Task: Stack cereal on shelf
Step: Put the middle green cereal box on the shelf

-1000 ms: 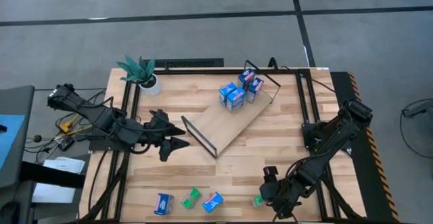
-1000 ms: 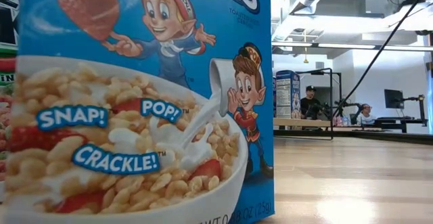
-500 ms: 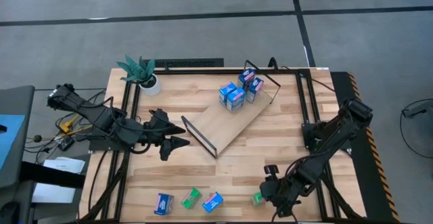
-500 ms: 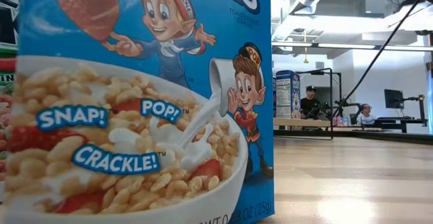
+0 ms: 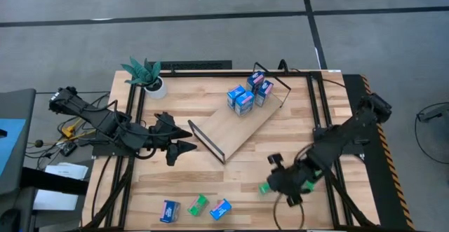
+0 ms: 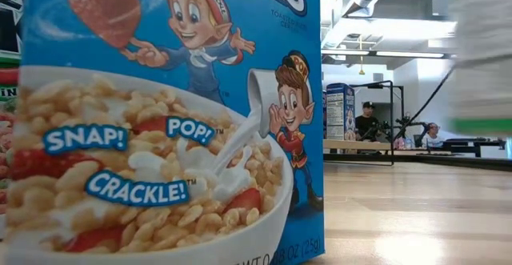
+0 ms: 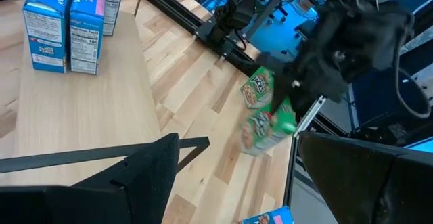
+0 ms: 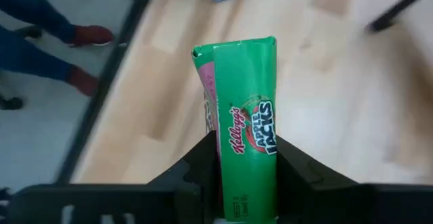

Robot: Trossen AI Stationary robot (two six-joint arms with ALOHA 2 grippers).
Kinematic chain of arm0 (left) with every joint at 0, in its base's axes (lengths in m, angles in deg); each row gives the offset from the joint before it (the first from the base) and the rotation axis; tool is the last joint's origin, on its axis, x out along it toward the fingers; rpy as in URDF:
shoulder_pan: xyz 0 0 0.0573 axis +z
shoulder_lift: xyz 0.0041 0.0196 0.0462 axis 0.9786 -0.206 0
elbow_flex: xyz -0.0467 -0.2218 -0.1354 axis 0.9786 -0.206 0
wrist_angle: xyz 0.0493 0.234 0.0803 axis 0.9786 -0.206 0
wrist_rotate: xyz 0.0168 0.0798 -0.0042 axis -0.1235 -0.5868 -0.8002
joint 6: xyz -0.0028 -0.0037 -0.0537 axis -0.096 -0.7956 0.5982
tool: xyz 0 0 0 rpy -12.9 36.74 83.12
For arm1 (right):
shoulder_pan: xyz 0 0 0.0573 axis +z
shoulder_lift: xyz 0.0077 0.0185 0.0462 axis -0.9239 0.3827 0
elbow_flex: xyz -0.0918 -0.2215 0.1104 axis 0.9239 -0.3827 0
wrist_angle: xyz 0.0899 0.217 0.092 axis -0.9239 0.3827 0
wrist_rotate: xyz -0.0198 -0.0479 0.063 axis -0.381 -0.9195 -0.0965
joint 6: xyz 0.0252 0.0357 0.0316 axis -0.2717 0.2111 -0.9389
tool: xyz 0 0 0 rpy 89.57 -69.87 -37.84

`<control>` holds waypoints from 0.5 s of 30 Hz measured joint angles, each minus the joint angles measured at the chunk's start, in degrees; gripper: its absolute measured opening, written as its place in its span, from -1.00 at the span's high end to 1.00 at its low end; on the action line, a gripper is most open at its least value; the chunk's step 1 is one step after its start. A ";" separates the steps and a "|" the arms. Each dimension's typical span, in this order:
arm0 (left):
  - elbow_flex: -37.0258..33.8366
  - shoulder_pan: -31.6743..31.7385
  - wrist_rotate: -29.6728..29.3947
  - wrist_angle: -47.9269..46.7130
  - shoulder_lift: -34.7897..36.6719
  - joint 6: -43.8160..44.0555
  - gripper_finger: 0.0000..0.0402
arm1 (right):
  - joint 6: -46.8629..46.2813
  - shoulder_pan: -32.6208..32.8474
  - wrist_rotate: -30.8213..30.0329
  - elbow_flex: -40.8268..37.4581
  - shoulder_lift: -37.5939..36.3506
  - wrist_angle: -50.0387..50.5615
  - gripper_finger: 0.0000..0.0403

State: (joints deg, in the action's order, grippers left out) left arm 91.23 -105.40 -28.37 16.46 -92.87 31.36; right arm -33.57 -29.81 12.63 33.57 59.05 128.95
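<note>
The shelf (image 5: 235,128), a light-wood board with black wire ends, lies slantwise at mid-table. Several blue cereal boxes (image 5: 247,96) stand upright on its far end, also in the left wrist view (image 7: 67,21). My right gripper (image 5: 269,186) hovers near the table's front right, shut on a green cereal box (image 8: 245,126), which shows blurred in the left wrist view (image 7: 265,114). My left gripper (image 5: 188,139) stands open off the shelf's left end, touching nothing. Three more boxes (image 5: 198,205) lie by the front edge. One blue box (image 6: 168,121) fills the low view. My right gripper pinches the green box between its two fingers (image 8: 197,166), one on each broad face, at the box's near end (image 8: 245,176). The fingers slant down from the right. The box juts out past them, narrow printed side up, lifted clear of the table.
A potted plant (image 5: 147,78) stands at the far left corner. Black frame rails (image 5: 317,106) run along the table's left and right sides. A person's legs with red shoes (image 8: 81,45) show beyond the table edge. People sit in the room behind (image 6: 366,121).
My right gripper has risen from the front edge and gone toward the table's far side, rolling a little. The green box, which lay on the table beside it, is now lifted clear and carried along.
</note>
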 joint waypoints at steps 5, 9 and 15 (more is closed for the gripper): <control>0.00 0.00 -1.69 0.01 0.00 0.19 -0.46 | 11.84 -9.26 -0.01 0.00 -5.19 0.87 0.37; -0.02 0.00 -3.96 0.00 0.00 0.35 -0.46 | 22.91 -18.72 -0.03 0.02 -8.14 -0.93 0.38; -0.02 0.00 -7.17 0.02 0.02 1.49 -0.46 | 39.18 -32.91 2.83 0.51 -8.48 -4.34 0.38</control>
State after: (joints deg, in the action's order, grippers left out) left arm 91.21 -105.40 -35.54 16.48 -92.85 32.86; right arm 5.62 -62.73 15.46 34.07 50.57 124.61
